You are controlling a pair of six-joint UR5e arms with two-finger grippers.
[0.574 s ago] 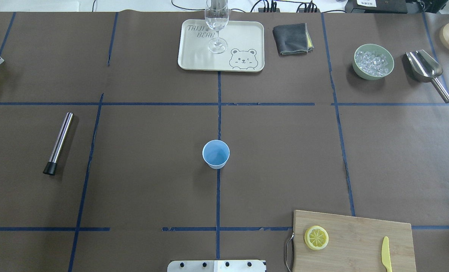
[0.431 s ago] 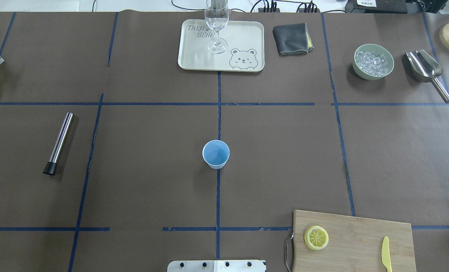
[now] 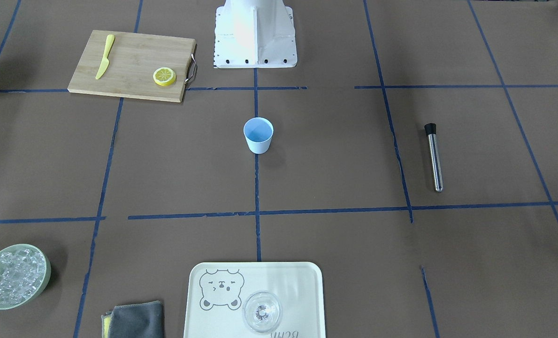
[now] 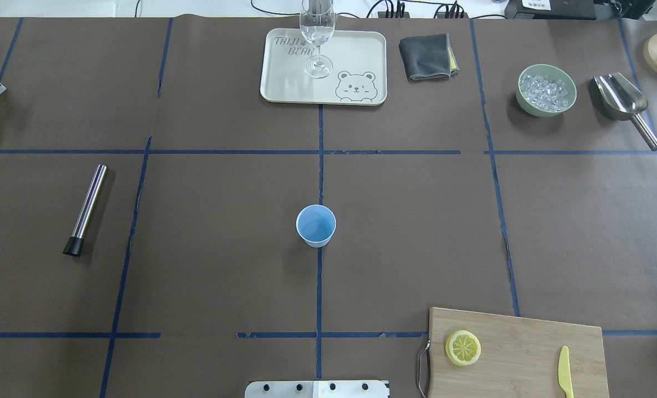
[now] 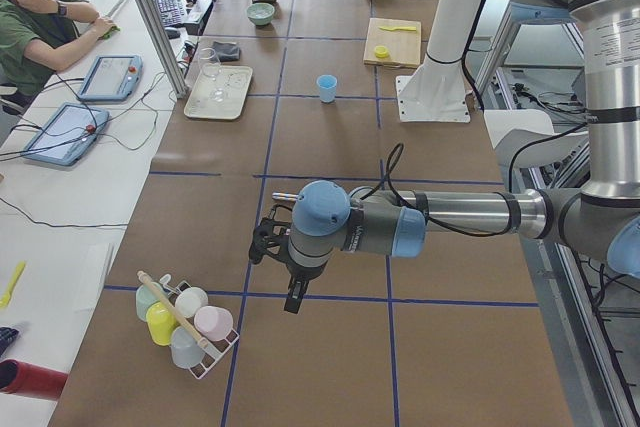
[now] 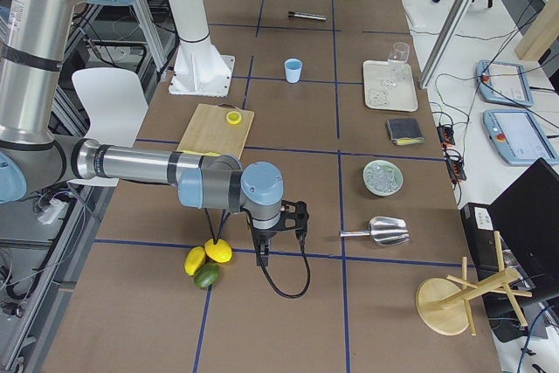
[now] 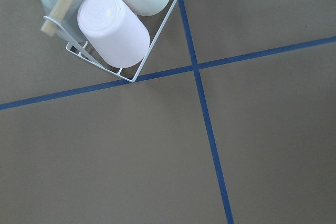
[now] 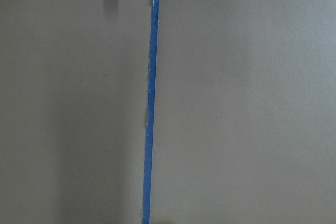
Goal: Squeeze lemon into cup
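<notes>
The cup (image 4: 316, 225) and lemon (image 4: 463, 347) lie unmoved, well apart.

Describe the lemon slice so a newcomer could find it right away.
Find the wooden cutting board at the table's near edge, on the robot's right. The lemon slice lies flat at the board's end nearer the table's middle. It is a round yellow disc with a pale segmented face, unlike the long thin yellow knife at the other end.
</notes>
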